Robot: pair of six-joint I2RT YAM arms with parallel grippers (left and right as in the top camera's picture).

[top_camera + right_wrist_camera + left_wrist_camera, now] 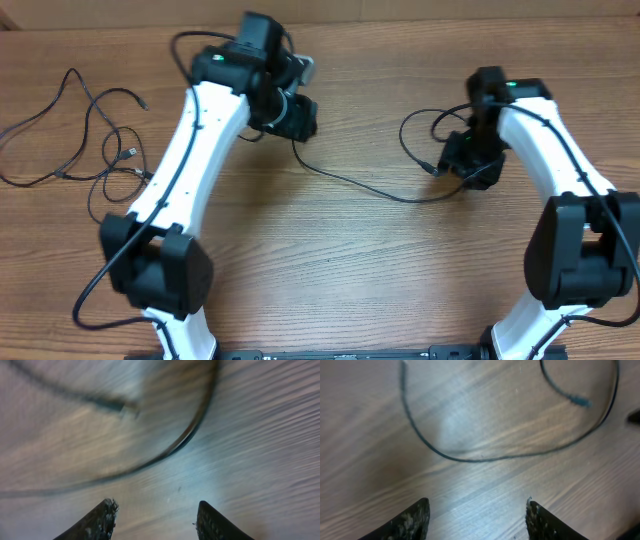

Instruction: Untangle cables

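Two sets of jaws stand wide apart and empty, the left gripper (477,521) and right gripper (155,521) over the brown wooden tabletop (330,270). One thin black rubbery cable (350,183) runs crosswise between them, its plug end (432,170) curling back beside the right gripper. A tangled black cord bundle (100,150) lies far left. I'd guess a grab now could miss, or a pull could tighten that loop.

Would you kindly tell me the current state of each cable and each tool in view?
Left tool: open, empty.
Right tool: open, empty.
Middle cable: lying in a loose curve, ungripped.
Left cables: loops crossing one another, untouched.
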